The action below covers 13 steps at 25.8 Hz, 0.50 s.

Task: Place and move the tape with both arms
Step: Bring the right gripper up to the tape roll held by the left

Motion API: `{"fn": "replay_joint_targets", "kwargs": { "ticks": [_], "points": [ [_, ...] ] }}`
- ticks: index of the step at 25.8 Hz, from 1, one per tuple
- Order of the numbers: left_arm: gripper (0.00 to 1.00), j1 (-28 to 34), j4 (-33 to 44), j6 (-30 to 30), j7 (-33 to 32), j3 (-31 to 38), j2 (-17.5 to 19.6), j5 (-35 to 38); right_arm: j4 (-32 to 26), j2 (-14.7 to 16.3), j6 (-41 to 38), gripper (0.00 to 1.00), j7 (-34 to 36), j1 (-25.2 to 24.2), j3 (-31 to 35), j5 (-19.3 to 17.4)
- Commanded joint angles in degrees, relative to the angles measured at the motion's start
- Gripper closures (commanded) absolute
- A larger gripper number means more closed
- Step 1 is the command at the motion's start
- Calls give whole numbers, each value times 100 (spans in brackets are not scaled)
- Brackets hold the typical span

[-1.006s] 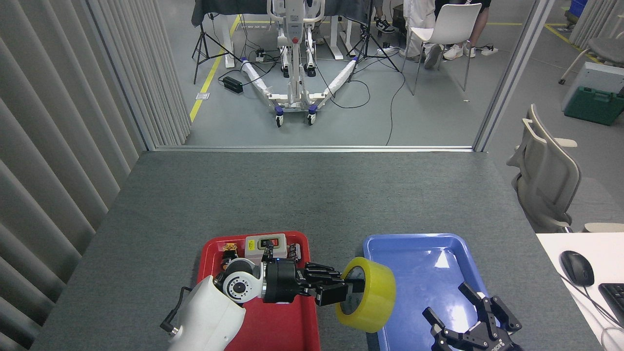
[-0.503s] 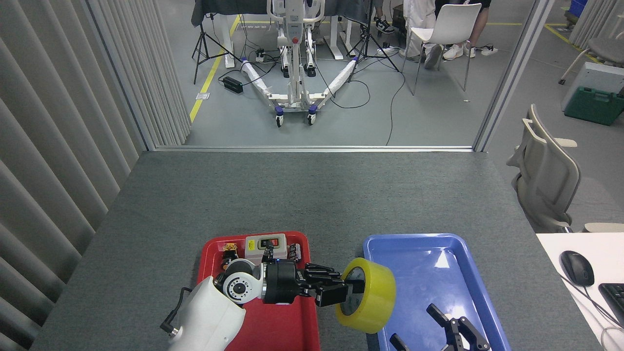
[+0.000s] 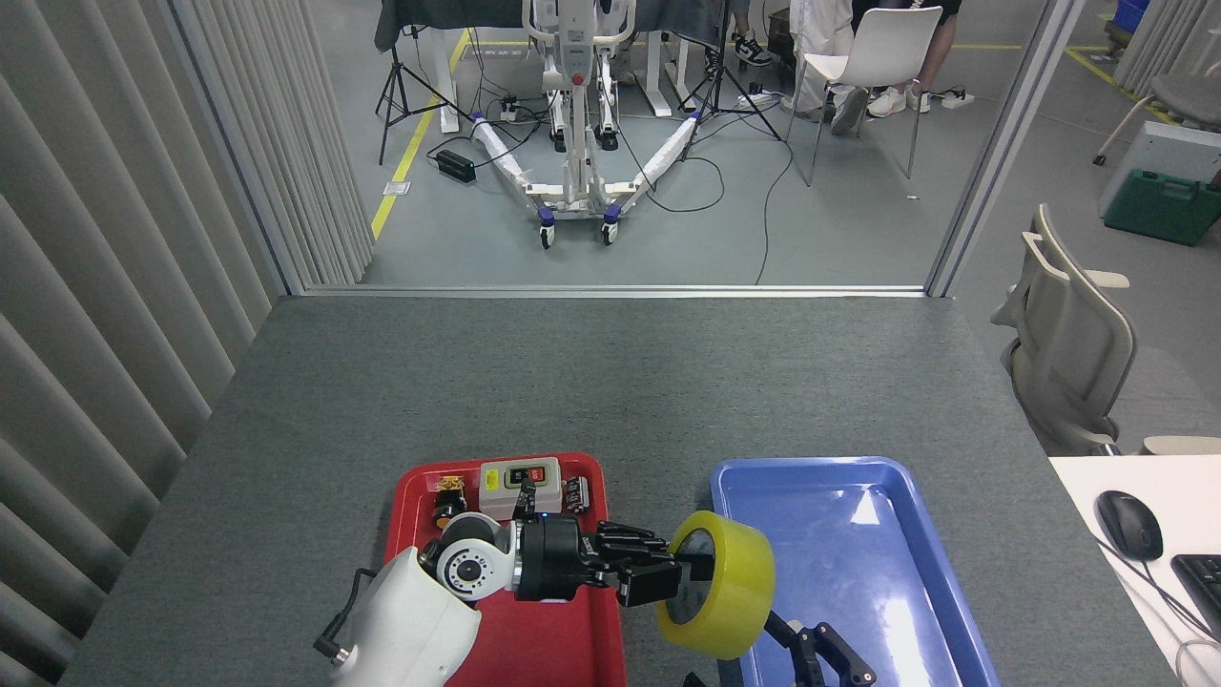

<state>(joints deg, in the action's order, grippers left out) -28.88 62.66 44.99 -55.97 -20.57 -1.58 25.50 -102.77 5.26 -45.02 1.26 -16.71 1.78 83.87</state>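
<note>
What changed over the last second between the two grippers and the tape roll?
The right gripper slid left and down toward the frame's bottom edge, ending just below the tape, fingers spread. The left gripper kept its hold on the roll, which barely shifted. The red tray and blue tray stayed put.

text: you find none legible | switch box (image 3: 518,482): markings on its buttons too small for you to read | left gripper (image 3: 658,572): no lettering readable

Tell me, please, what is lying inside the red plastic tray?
At the far end of the red plastic tray, a beige switch box sits among small dark parts. The left gripper and its arm cover the tray's middle, so anything beneath is hidden.
</note>
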Motion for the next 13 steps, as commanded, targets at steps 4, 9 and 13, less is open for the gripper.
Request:
{"fn": "replay_joint_targets", "kwargs": {
  "ticks": [4,9,13],
  "points": [
    [100,84,1,1,-11,-9,-35,25,-6,-104,2,27,-3,1,-99,95],
    [100,181,106,1,-11,-167,-44,69,-6,-175,2,35,6,10,-107,95],
    [100,225,142,1,-19,-176,-53,69,-6,-157,2,45,6,10,-107,103]
  ]
}}
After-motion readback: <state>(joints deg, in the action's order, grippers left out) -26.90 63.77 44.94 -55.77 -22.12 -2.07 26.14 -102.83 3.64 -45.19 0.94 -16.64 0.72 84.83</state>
